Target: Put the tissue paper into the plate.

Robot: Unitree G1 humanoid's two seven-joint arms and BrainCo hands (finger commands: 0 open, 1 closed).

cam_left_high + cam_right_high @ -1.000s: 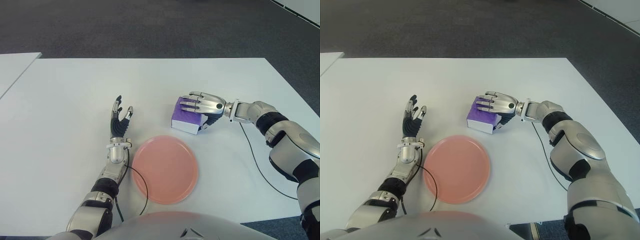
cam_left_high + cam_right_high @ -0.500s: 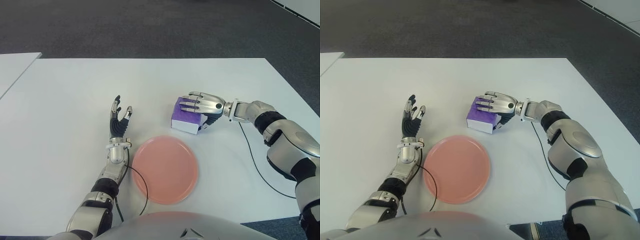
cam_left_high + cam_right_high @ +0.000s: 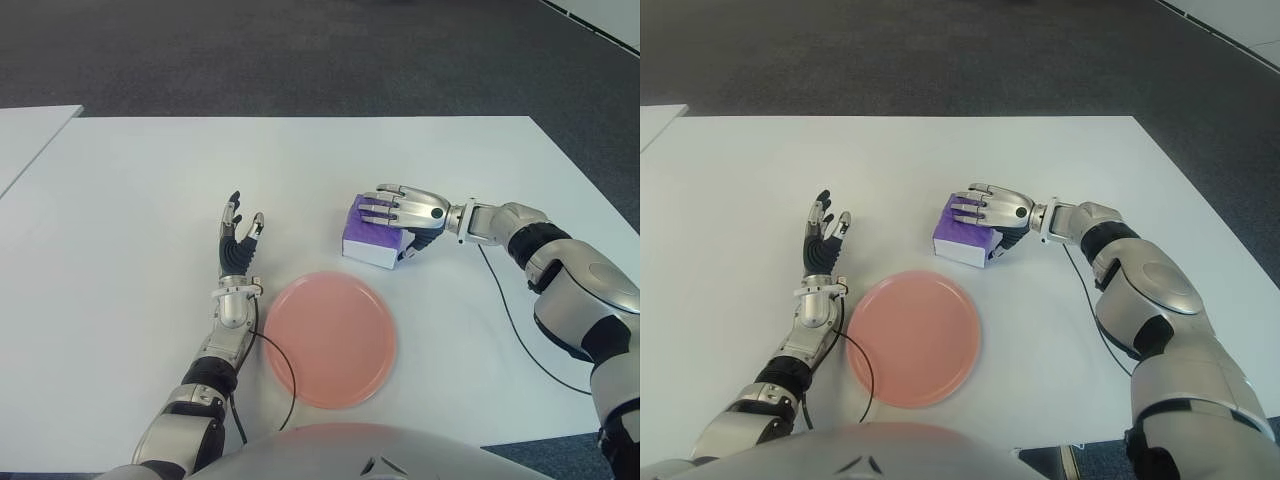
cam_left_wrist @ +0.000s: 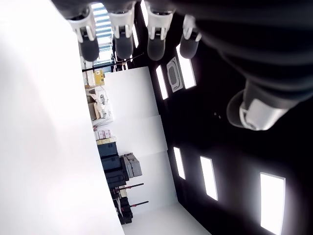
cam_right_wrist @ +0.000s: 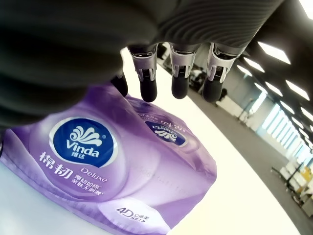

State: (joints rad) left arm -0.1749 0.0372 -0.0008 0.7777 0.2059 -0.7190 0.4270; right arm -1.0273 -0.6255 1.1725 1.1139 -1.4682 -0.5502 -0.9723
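White table (image 3: 120, 200) fills the view, with dark carpet beyond its far edge. Nearest the robot lies one pink plate (image 3: 330, 337), bare, with a black cable curling past its left rim. Just left of it the left hand (image 3: 237, 243) shows with fingers spread and straight, holding nothing; it is held clear of the table. Beyond the plate, a little to the right and just clear of its rim, sits one purple tissue pack (image 3: 372, 238) flat on the table. The right hand (image 3: 402, 208) lies over the pack's top, fingers stretched across the purple wrap and the thumb tucked down at the near side; in the right wrist view three fingertips (image 5: 179, 88) show above the film rather than pressed into it, so the grip looks unfinished. Over the last second almost nothing has shifted: the pack has not lifted or slid, and the hand has held its place. I judge the grasp is being settled, with lifting and carrying to the plate not yet begun.
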